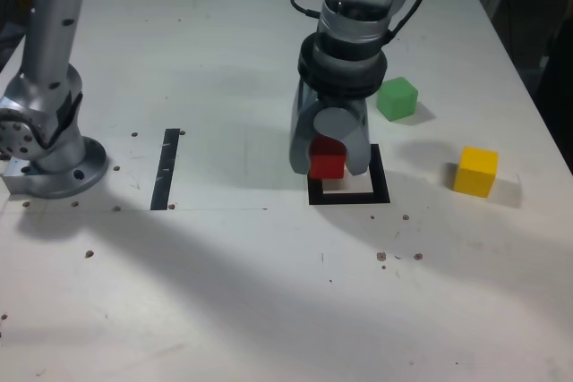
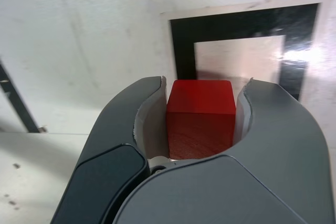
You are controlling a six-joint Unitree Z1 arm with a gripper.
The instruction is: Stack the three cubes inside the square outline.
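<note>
Obs., exterior view, clock face centred on the square outline (image 1: 380, 187), 12 at the far edge of the table (image 1: 224, 310).

Claw (image 1: 328, 165): closed on the red cube (image 1: 327, 165). The wrist view shows the cube between my two fingers (image 2: 152, 121), a pale inner pad on either side of it; its red top and a darker red side face are visible.

Position of red cube: in the exterior view it covers part of the outline's white centre, off toward 10 o'clock, with my fingers hiding the frame on that side. In the wrist view it overlaps the edge of the frame, and much of the white centre shows beyond it. Clearance between cube and table: cannot tell from these views.

Green cube (image 1: 397, 98): on the table at 1 o'clock, near the outline, apart from it. Yellow cube (image 1: 475, 172): on the table at 3 o'clock, farther out than the green, also apart from the frame. The two do not touch each other.

Other marks: thin black strip (image 1: 166, 169) at 9 o'clock, well apart from the outline; my round base (image 1: 61, 172) lies beyond it, also at 9.
</note>
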